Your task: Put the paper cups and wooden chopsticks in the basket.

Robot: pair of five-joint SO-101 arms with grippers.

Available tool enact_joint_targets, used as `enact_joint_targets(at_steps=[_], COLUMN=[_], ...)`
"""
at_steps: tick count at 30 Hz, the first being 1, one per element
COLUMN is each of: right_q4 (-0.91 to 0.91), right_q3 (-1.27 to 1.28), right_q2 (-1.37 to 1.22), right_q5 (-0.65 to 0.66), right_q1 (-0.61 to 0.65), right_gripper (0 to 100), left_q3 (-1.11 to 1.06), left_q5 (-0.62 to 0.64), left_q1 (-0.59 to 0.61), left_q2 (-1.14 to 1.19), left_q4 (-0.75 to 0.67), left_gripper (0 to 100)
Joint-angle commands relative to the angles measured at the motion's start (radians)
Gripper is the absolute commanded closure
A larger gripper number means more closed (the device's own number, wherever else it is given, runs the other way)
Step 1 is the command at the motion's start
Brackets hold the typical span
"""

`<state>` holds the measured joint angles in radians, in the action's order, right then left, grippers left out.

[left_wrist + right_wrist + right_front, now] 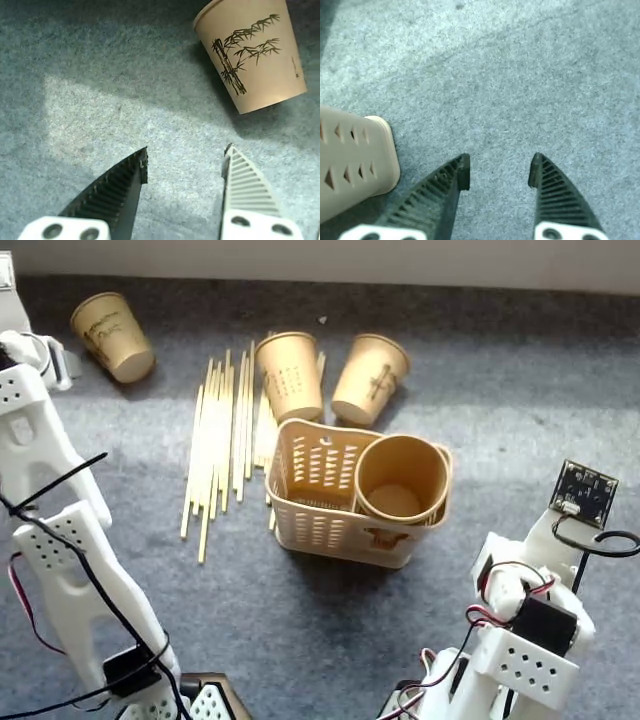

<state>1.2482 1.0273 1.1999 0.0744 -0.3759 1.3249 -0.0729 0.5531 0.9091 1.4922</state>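
Observation:
A cream plastic basket (322, 532) stands mid-table with one paper cup (400, 480) upright inside it. Two more paper cups (290, 375) (370, 380) lie on their sides just behind the basket. Another cup (112, 336) with a bamboo print lies at the far left. Several wooden chopsticks (218, 445) are spread on the carpet left of the basket. My left gripper (185, 162) hangs open over bare carpet, a short way from the bamboo cup (250, 55). My right gripper (499, 170) is open and empty, above carpet beside a basket corner (355, 155).
Grey carpet covers the table. The left arm (60, 550) runs along the left edge, and the right arm (530, 630) sits at the near right. A wall edge borders the far side.

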Motion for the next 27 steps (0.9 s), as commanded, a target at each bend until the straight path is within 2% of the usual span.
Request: enact_joint_targets(at_steps=[1,7,13,17,21,27], right_q4=[-0.016,-0.013,-0.012,-0.012,-0.012,-0.012], right_q3=[-0.002,-0.001,0.001,0.001,-0.001,-0.001], right_q2=[0.015,0.015,0.015,0.015,0.015,0.015], right_q5=[-0.005,-0.005,-0.005,-0.005,-0.005,-0.005], right_q1=[0.008,0.008,0.008,0.008,0.010,0.010], right_gripper=[79.6,79.6,79.6,79.6,79.6,79.6], left_q3=[0.036,0.042,0.042,0.042,0.036,0.042], left_q5=[0.044,0.176,0.299,0.319,0.218,0.089], left_q1=[-0.073,-0.157,-0.196,-0.199,-0.177,-0.139], left_q2=[-0.002,0.124,0.257,0.308,0.334,0.360], left_q4=[-0.086,-0.305,-0.713,-0.850,-0.835,-0.545], left_gripper=[74,74,74,74,75,75])
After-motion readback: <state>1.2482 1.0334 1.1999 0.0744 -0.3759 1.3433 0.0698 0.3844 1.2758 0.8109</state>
